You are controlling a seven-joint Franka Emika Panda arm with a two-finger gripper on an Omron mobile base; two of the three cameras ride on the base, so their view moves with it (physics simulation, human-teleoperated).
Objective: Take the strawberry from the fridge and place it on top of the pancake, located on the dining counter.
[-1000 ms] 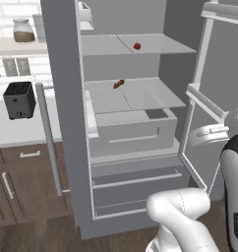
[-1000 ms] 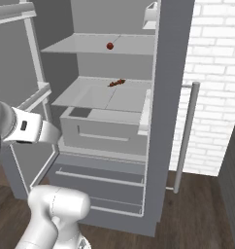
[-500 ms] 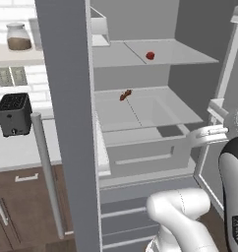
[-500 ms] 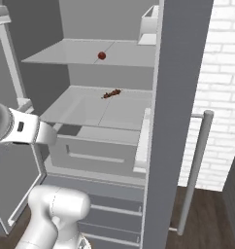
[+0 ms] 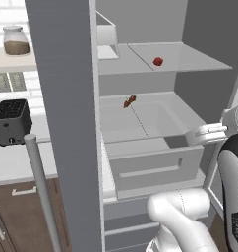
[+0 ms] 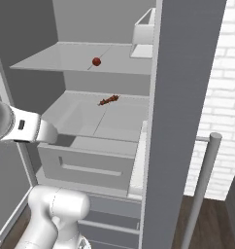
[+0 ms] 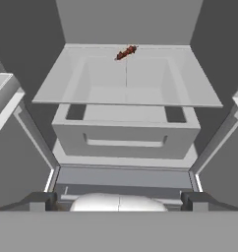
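Approach step in hand: tiny bright red strawberry [image 5: 158, 61] sat upper centre on the tall grey fridge's [image 5: 67, 98] glass shelf, two-finger gripper [image 7: 119, 201] spread wide, empty; next move needed reaching higher.

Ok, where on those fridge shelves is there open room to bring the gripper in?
Upper shelf: bare right of the strawberry; a door bin crowds its left. Lower shelf: bare in front of the reddish-brown food at the back.

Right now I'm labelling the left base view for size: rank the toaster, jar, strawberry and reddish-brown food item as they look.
1. toaster
2. jar
3. strawberry and reddish-brown food item: both tiny, too close to rank.
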